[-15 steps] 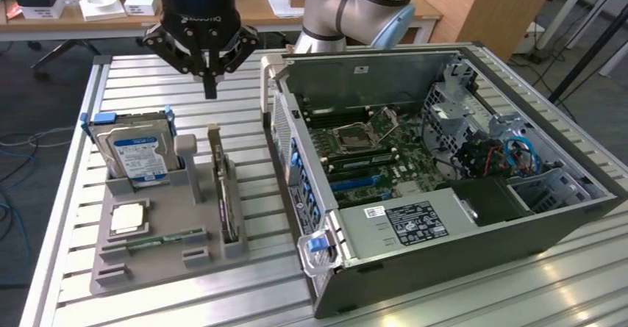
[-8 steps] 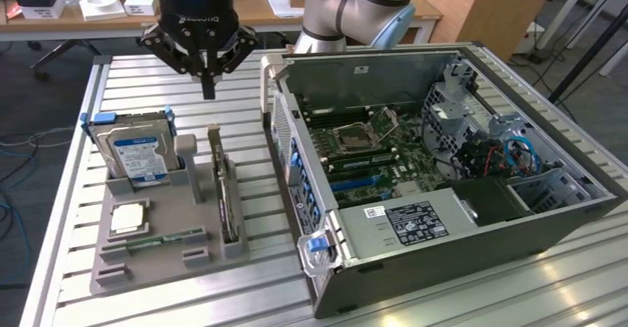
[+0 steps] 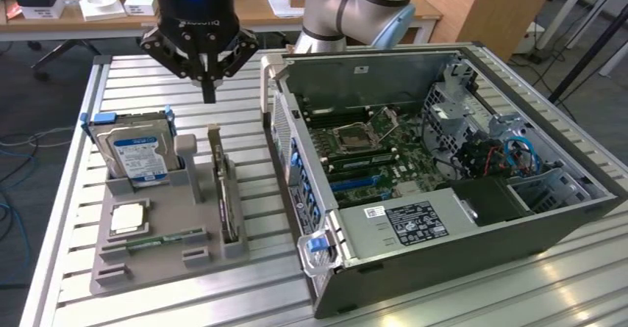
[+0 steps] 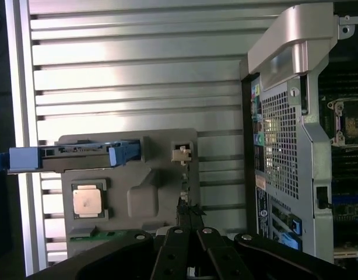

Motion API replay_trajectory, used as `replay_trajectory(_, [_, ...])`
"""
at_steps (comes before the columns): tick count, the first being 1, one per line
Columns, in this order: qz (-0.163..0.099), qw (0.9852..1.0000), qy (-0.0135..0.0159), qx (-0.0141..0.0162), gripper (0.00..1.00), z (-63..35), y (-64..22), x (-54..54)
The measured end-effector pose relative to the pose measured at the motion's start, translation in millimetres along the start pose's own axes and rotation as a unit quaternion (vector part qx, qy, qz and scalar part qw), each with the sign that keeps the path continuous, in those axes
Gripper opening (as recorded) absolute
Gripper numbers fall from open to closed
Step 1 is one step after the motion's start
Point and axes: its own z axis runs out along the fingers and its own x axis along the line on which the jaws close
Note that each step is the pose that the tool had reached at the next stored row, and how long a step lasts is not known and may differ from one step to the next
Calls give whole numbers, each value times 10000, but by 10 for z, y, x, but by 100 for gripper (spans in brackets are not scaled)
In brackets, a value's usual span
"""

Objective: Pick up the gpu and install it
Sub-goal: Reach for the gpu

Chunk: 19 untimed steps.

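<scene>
The gpu point(image 3: 225, 195) is a thin dark card standing on edge in a slot of the grey holder tray point(image 3: 162, 272), beside the open computer case point(image 3: 549, 202). In the wrist view the gpu point(image 4: 182, 181) shows edge-on, with its pale bracket end away from the fingers. My gripper point(image 3: 208, 93) hangs above the tray's middle, over the line of the card and well clear of it. Its fingers are shut together into one point, with nothing between them. In the wrist view the gripper point(image 4: 190, 217) tips sit just over the card's near end.
A hard drive point(image 3: 137, 154) in a blue caddy stands in the tray, with a CPU point(image 3: 128, 218) and a green memory stick point(image 3: 162, 240) lying flat. The case's motherboard point(image 3: 378, 158) is exposed. The slatted metal table point(image 3: 147, 73) lies beneath; a desk with boxes stands behind.
</scene>
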Motion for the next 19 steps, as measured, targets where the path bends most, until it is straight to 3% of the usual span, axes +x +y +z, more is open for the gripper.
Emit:
replay_trajectory(15, [0, 10000, 0, 0, 10, -15, -358, -26])
replay_trajectory(19, [0, 10000, 0, 0, 10, -16, -376, -27])
